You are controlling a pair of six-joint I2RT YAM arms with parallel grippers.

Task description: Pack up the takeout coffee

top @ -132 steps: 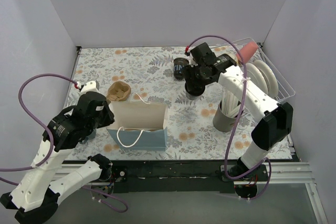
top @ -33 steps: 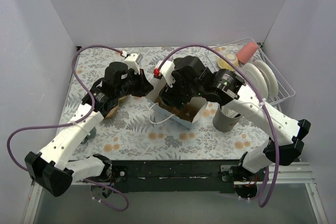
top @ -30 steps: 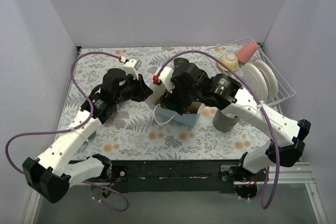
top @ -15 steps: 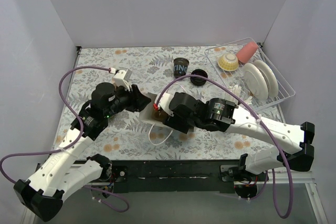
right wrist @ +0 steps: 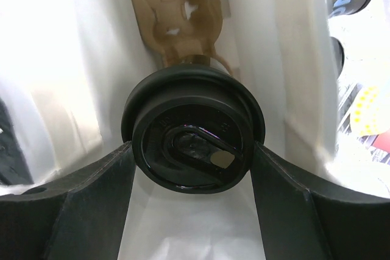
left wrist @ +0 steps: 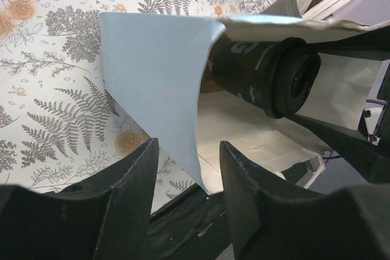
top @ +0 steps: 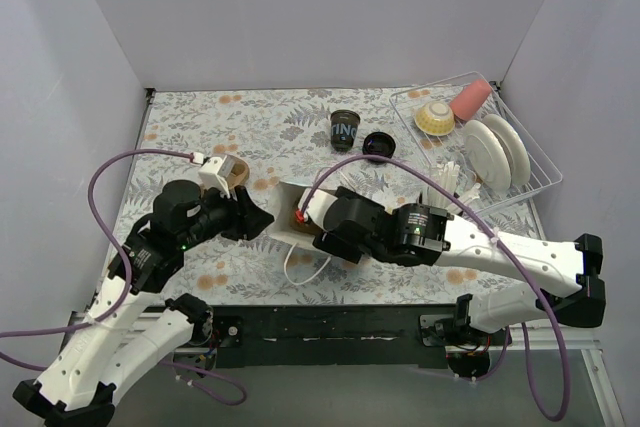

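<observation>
A black coffee cup (right wrist: 194,144) is gripped by the right hand (right wrist: 194,153), inside the open bag (left wrist: 152,71). The cup is held at a tilt. Its lid is pointed at the bag's mouth, upward, and its bottom at the brown cup tray (right wrist: 177,10). The left hand (left wrist: 189,150) is held open at the bag's edge, with nothing gripped. A second cup (top: 345,130) and a loose lid (top: 378,145) are seen on the far tabletop (top: 200,127), so the packing is judged about half done.

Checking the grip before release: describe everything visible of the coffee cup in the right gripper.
The coffee cup is black paper with white lettering and a glossy round black lid. It is held at a tilt inside the open paper bag, lid toward the bag's mouth, pinched near the lid by the right gripper. A brown cup carrier sits just behind it.
</observation>
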